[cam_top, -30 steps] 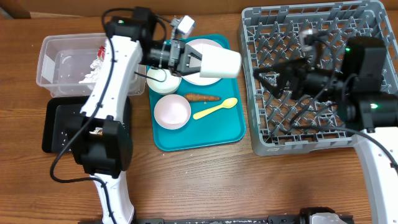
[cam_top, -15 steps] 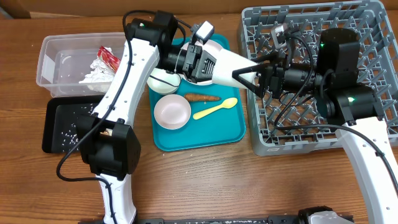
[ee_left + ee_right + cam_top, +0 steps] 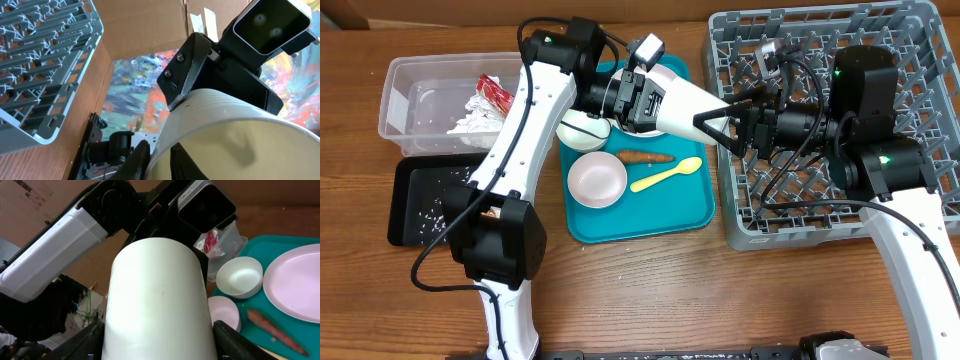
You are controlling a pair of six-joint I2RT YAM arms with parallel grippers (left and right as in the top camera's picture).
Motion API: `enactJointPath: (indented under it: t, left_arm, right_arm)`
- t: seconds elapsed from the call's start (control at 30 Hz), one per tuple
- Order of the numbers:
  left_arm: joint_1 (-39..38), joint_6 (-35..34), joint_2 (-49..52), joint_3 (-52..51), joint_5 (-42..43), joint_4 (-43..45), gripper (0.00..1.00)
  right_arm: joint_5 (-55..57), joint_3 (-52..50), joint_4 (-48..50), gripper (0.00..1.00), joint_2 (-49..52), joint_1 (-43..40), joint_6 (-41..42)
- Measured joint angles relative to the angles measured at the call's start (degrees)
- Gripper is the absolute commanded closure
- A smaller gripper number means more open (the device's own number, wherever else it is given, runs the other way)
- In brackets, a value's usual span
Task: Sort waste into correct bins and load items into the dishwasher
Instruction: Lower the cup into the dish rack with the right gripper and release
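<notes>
Here the right hand grips the white cup (image 3: 696, 99), left hand opening to let go of it.

1. The small white cup (image 3: 692, 100) is off the table, on its side, with its mouth toward 9 o'clock and its base toward 3 o'clock.
2. The grey dish rack (image 3: 740, 232) has a lattice base and upright pegs. It sits at 3 o'clock of the cup.
3. The white round plate (image 3: 295, 287) lies flat, partly hidden in the overhead view.
4. Two white bowls stand upright. One bowl (image 3: 597, 178) is at 7 o'clock of the cup. The other bowl (image 3: 241, 277) is at 12 o'clock of the first.
5. The orange carrot (image 3: 642, 157) lies at 2 o'clock of the first bowl, and the pale yellow spoon (image 3: 665, 177) at its 3 o'clock.
6. The clear tub (image 3: 390, 95), at far 9 o'clock, holds the red wrapper (image 3: 495, 92) and the crumpled paper (image 3: 472, 115).
7. The black tray (image 3: 396, 205), at the tub's 6 o'clock, carries scattered rice grains (image 3: 432, 205).
</notes>
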Motion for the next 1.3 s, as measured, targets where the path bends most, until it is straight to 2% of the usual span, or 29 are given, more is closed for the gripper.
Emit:
enactJointPath:
  t: [0.2, 0.43, 0.6, 0.7, 0.8, 0.9, 1.1, 1.3]
  left_arm:
    - [0.0, -0.04, 0.0, 0.0, -0.48, 0.7, 0.79]
    - [0.0, -0.22, 0.0, 0.0, -1.11, 1.53, 0.77]
    - [0.0, -0.24, 0.0, 0.0, -3.52, 3.19, 0.78]
    - [0.0, -0.68, 0.0, 0.0, -7.8, 4.39, 0.78]
    - [0.0, -3.08, 0.0, 0.0, -16.13, 6.6, 0.8]
    - [-0.02, -8.22, 0.0, 0.02, -31.69, 9.2, 0.81]
    - [0.0, -19.34, 0.0, 0.02, -62.2, 10.14, 0.8]
    - [0.0, -23.3, 0.0, 0.02, -78.49, 11.08, 0.8]
  right_arm:
    - [0.17, 0.0, -0.17, 0.71, -0.2, -1.01, 1.05]
    - [2.97, 0.0, -2.86, 0.72, -5.22, -9.14, 3.78]
    - [11.85, 0.76, -13.99, 0.73, -9.33, -14.29, 7.08]
    - [18.47, 1.97, -21.44, 0.73, -9.68, -14.45, 8.7]
    - [25.24, 3.32, -29.68, 0.73, -9.66, -14.43, 9.49]
    - [31.93, 4.17, -38.53, 0.73, -9.18, -14.16, 10.14]
    - [42.27, 4.31, -45.11, 0.73, -5.64, -7.43, 11.72]
    - [52.96, 4.31, -50.69, 0.73, 2.36, -0.48, 15.52]
